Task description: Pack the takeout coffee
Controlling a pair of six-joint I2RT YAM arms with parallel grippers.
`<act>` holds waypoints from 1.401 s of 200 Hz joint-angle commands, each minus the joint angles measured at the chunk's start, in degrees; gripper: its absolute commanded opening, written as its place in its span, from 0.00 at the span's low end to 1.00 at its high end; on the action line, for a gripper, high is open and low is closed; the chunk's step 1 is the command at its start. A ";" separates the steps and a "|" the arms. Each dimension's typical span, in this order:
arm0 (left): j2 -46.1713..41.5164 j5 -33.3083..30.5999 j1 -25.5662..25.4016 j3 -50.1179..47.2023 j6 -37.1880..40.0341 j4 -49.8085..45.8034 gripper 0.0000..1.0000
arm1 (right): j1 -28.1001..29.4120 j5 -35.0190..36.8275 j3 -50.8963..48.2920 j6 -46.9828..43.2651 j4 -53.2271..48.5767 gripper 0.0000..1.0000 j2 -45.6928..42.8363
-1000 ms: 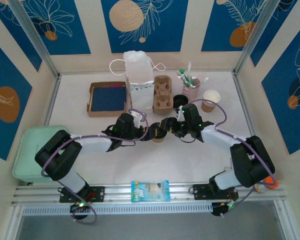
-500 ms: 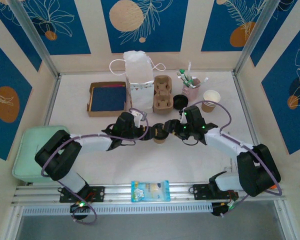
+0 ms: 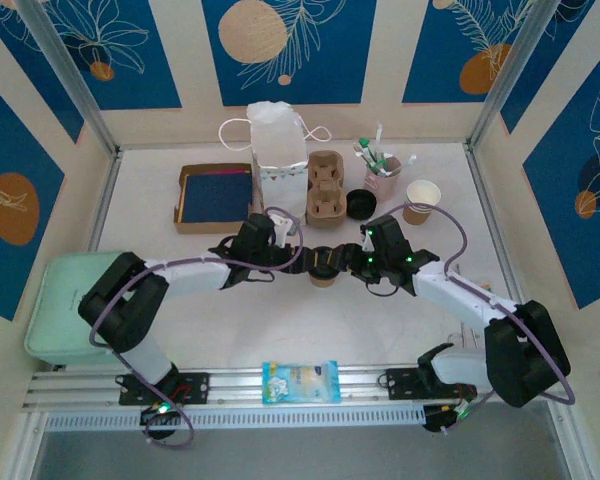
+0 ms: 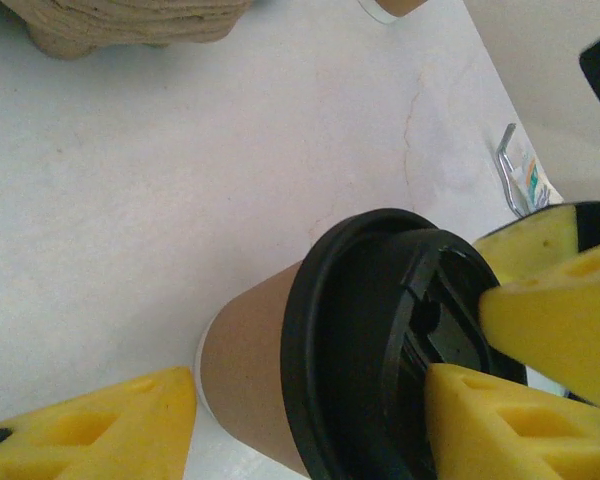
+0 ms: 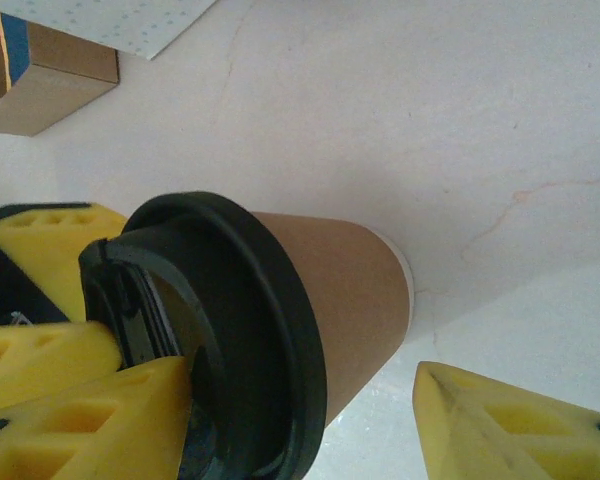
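On the white table (image 3: 230, 330), in front of the white paper bag (image 3: 277, 150) and the pulp cup carrier (image 3: 325, 188), the left gripper (image 3: 300, 260) and the right gripper (image 3: 348, 262) meet from either side at the takeout coffee cup (image 3: 323, 270), which stands upright at mid-table between them. Both have their jaws spread apart. Each lays one yellow finger (image 5: 90, 420) against the cup's black lid (image 4: 360, 350), while the right gripper's other finger stands clear of the brown wall and the left's sits just beside it.
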 commanded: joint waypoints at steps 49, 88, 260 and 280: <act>4.87 -1.97 0.82 4.09 3.23 -9.78 0.61 | 1.57 -0.86 -1.66 0.25 -11.64 0.60 -1.39; 2.46 -1.89 0.81 4.66 3.78 -11.26 0.61 | 1.39 -0.36 1.46 -1.09 -14.66 0.60 -2.78; -3.02 -1.68 0.83 4.89 2.70 -12.23 0.74 | 0.16 -1.61 5.29 -2.27 -15.29 0.61 -3.09; -2.44 -1.13 0.74 4.10 2.00 -10.99 0.73 | 0.07 -1.74 5.94 -2.38 -15.16 0.61 -2.32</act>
